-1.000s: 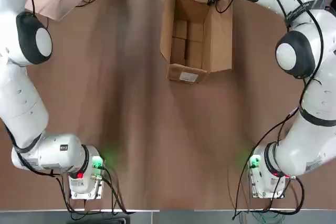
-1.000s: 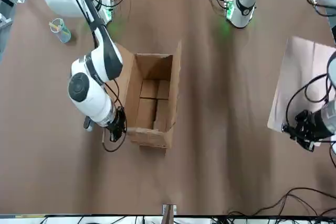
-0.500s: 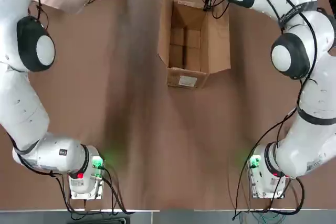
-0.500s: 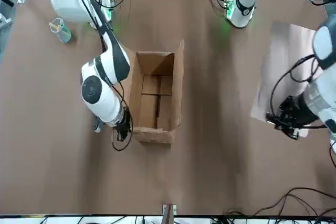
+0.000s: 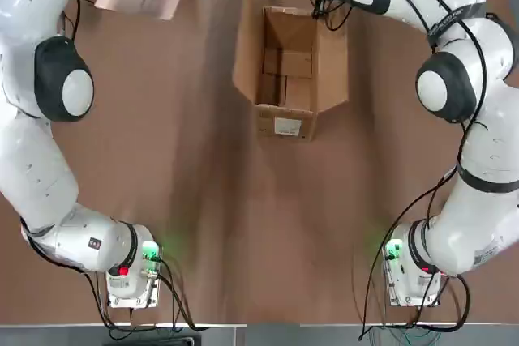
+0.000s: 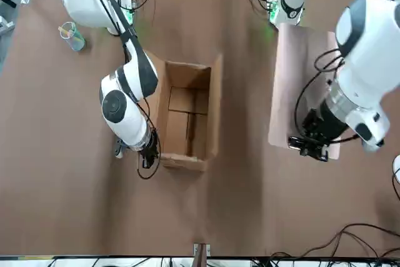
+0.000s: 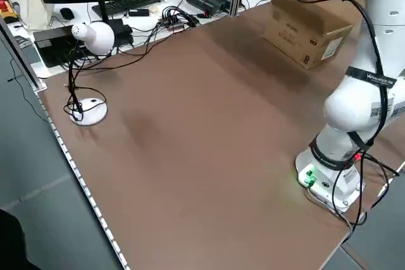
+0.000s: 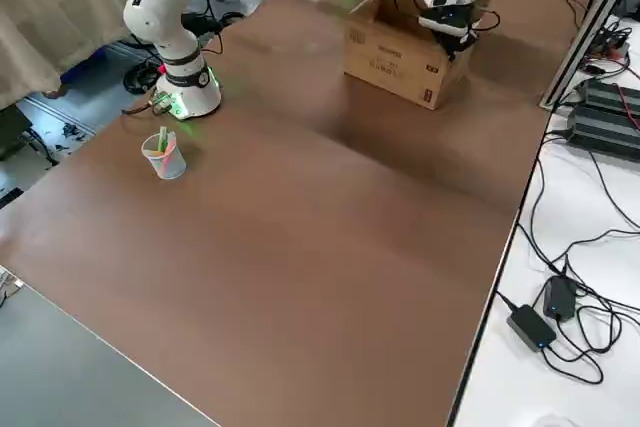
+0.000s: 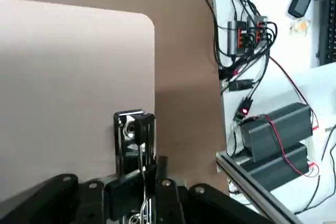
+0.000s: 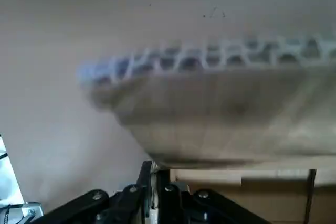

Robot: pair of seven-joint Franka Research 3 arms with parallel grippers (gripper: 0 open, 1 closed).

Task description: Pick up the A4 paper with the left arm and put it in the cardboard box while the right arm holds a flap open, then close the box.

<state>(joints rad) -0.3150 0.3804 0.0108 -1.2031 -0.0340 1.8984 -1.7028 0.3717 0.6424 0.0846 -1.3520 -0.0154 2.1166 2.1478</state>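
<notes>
**Paper swings in toward the box**

Carried by the left arm, the A4 paper (image 6: 300, 85) has moved a long way since the earlier frames: it was out at the table's far left corner and now hangs above the table much nearer the cardboard box (image 6: 187, 117), though still apart from it. The left gripper (image 6: 307, 146) is clamped on the small metal clip (image 9: 134, 135) at one short edge of the sheet, fingers together on it, and the sheet stretches away from the gripper, lying roughly flat in the air. In the top view only part of the paper shows, at the far edge left of the box.

The box has also shifted a little toward the left arm's side and turned slightly. It stands open on the brown table (image 5: 243, 200), long flaps raised, its white label (image 5: 285, 126) on the small end facing the arms' bases. The right gripper (image 6: 147, 156) sits at the box's far end, on the right arm's side, beside the outer flap. Its wrist view shows a corrugated flap edge (image 10: 210, 61) just above its fingers; whether the fingers pinch the flap or have let it go, I cannot tell.

A plastic cup (image 8: 164, 156) with small items stands well apart, near the right arm's base.
</notes>
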